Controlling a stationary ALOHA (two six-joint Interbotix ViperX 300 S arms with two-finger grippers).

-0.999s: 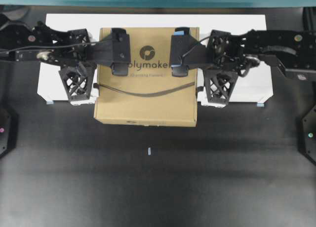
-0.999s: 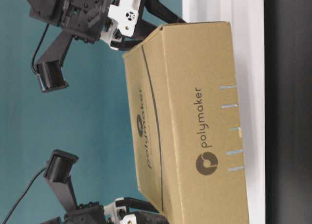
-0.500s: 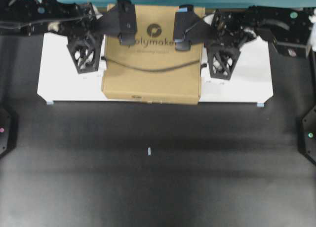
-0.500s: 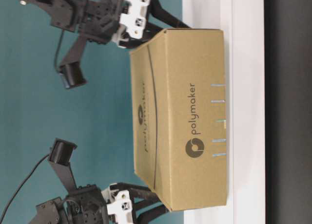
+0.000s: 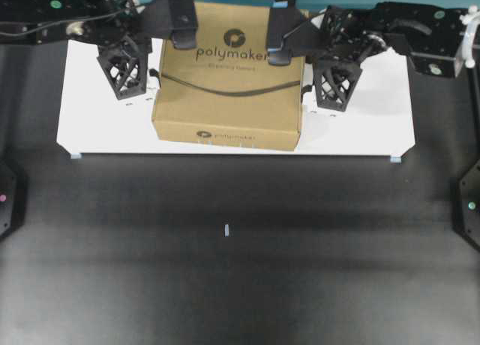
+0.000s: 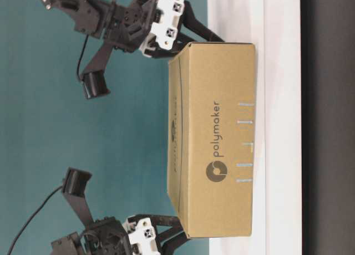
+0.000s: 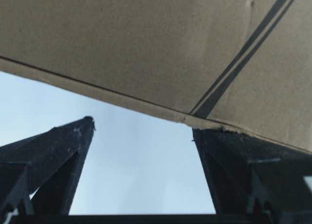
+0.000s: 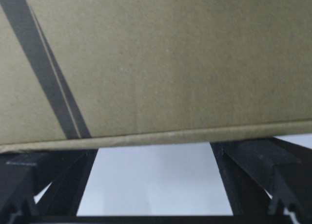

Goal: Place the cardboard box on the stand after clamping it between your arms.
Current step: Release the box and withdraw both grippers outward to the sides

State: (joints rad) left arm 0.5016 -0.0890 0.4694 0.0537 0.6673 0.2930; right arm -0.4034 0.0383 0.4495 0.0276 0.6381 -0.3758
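The box [image 5: 229,82] is sitting on the white stand [image 5: 367,127], near its middle, with its front side close to the stand's front edge. From the side view it looks flat on the stand, but I cannot tell if all its weight is down yet.

The left gripper [image 5: 127,67] is pressing on the box's left side, and the right gripper [image 5: 334,82] is pressing on its right side. Both are spread wide, with nothing between their fingers. They are squeezing the box with their finger tips.

To finish well, I think both arms should be pulling away sideways together and slowly. If one is letting go first, the other may be pushing the box across the stand. They should not be lifting, or the box may be tipping.

The back edge of the stand is hidden by the box and the arms. The wrist views are showing only brown cardboard, white stand and black finger [image 7: 48,156] tips, so the exact touching spots are hard to see.
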